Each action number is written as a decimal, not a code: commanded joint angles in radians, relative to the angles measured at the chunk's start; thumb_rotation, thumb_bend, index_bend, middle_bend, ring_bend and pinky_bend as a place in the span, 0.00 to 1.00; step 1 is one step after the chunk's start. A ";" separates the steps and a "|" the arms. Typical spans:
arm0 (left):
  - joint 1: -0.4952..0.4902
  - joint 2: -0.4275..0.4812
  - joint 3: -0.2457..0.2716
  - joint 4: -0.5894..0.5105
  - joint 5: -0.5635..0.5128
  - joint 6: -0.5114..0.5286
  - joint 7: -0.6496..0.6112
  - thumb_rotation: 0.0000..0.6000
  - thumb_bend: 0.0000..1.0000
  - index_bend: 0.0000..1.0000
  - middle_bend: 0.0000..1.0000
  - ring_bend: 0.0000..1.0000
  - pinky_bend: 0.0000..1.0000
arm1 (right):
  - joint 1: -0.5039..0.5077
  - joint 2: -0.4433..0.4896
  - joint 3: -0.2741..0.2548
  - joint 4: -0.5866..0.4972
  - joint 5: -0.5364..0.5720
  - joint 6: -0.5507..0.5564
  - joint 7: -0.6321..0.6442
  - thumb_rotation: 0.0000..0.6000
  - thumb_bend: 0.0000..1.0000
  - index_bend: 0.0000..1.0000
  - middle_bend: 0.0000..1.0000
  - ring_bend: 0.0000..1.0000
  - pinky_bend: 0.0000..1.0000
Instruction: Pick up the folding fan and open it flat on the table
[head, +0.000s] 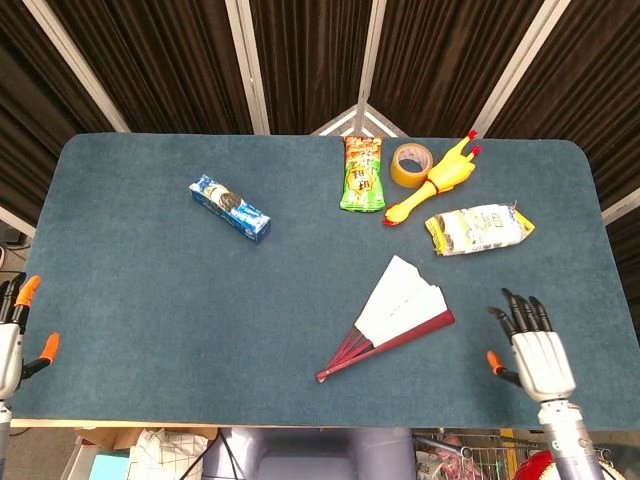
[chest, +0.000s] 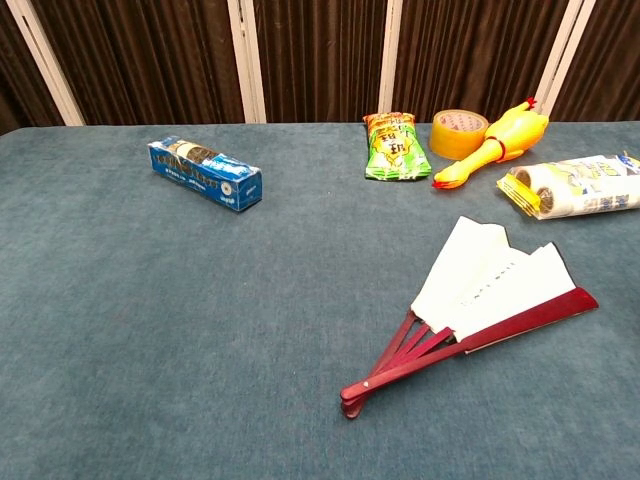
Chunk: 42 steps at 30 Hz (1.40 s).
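You've got 1 folding fan (head: 393, 318), 1 blue box (head: 231, 208), 1 green snack pkt (head: 362, 173), 1 tape roll (head: 410, 165), 1 rubber chicken (head: 436, 181), 1 white-yellow pkt (head: 479, 229), 2 hands: left hand (head: 12, 338), right hand (head: 537, 355).

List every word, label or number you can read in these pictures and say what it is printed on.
Nothing can be read for certain.
Blue rectangular snack box: white lettering, too blurred.
Green snack packet: large characters, too small to read.
White and yellow snack bag: print blurred.
Yellow tape roll: inner markings illegible.
White paper folding fan with red ribs: faint line of marks, unreadable.
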 joint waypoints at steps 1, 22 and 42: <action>0.001 -0.002 0.001 0.000 0.003 0.002 0.000 1.00 0.49 0.07 0.00 0.00 0.02 | 0.009 -0.041 -0.020 -0.007 -0.011 -0.026 -0.042 1.00 0.35 0.23 0.01 0.07 0.01; -0.009 -0.012 -0.014 0.013 -0.025 -0.015 0.000 1.00 0.49 0.07 0.00 0.00 0.02 | 0.069 -0.308 -0.008 0.118 0.013 -0.109 -0.216 1.00 0.35 0.27 0.02 0.09 0.01; -0.016 -0.018 -0.021 0.022 -0.041 -0.023 0.005 1.00 0.49 0.07 0.00 0.00 0.02 | 0.109 -0.425 0.014 0.249 0.029 -0.120 -0.228 1.00 0.35 0.31 0.02 0.09 0.01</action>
